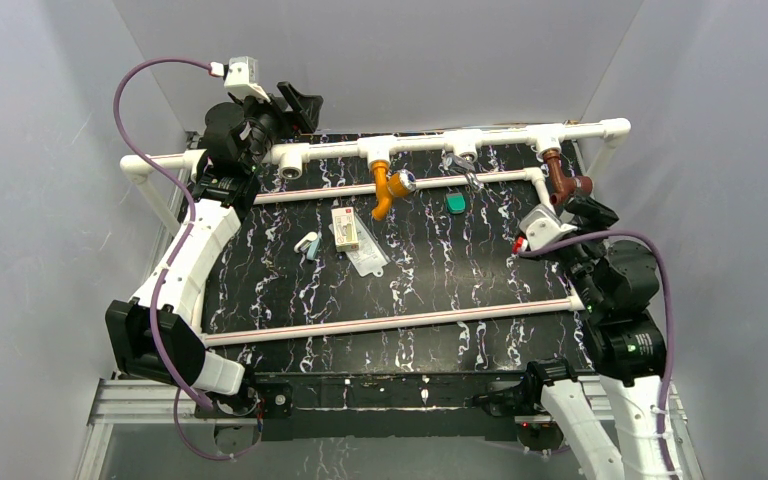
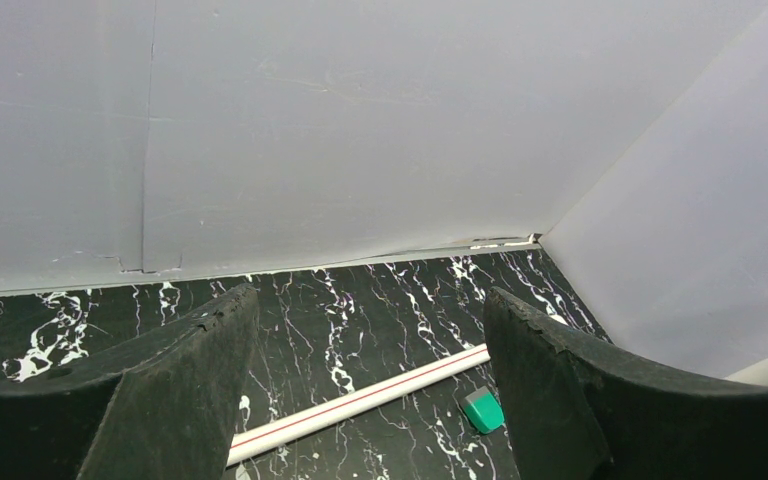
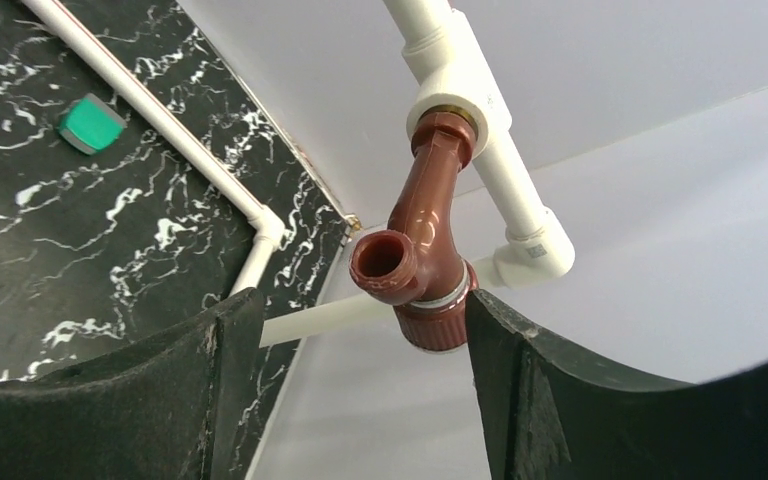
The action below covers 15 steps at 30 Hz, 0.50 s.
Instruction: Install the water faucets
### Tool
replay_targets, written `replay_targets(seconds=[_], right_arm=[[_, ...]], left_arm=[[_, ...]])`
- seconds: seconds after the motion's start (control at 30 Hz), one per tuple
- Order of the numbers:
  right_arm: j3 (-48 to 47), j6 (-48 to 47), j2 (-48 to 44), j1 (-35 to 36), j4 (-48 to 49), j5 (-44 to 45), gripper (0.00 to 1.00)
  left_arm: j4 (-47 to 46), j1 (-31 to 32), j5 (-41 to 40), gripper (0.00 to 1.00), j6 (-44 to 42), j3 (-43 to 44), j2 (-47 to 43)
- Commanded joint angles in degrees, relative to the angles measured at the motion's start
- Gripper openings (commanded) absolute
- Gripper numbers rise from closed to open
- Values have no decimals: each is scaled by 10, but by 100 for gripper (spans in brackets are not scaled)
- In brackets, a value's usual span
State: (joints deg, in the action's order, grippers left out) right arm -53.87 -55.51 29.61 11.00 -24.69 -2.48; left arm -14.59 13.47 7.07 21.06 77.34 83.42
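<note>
Faucets: three, all hanging from the white pipe rail [image 1: 418,143] along the far edge of the table [image 1: 410,290].
- Orange faucet [image 1: 388,187]: under the second tee from the left, spout down, bluish-silver knob to its right.
- Silvery faucet: under the third tee from the left.
- Reddish-brown faucet [image 3: 425,225]: under the tee nearest the far right corner, open threaded mouth facing the right wrist camera.

Tee fittings [image 1: 290,156] on the far rail: four counted. The leftmost has an open socket. The third carries a small silvery faucet.

Green block [image 1: 455,203]: one, flat on the table near the far edge, between the orange and reddish-brown faucets.

Left gripper [image 2: 370,300]: raised at the far left corner, fingers spread, grasping nothing.

Right gripper [image 3: 360,295]: at the far right corner, fingers spread, with the reddish-brown faucet's lower end between the tips. The right-hand finger [image 3: 520,350] is just beside its cap; contact cannot be told.
</note>
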Motion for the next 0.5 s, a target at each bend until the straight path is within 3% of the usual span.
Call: replay_targets(seconds=[0.0, 0.47], right_arm=[[26, -43, 2, 3, 116, 22, 79], [75, -94, 66, 5, 271, 89, 65]], left_arm=[[189, -6, 7, 79, -1, -79, 75], [189, -6, 7, 79, -1, -78, 77]])
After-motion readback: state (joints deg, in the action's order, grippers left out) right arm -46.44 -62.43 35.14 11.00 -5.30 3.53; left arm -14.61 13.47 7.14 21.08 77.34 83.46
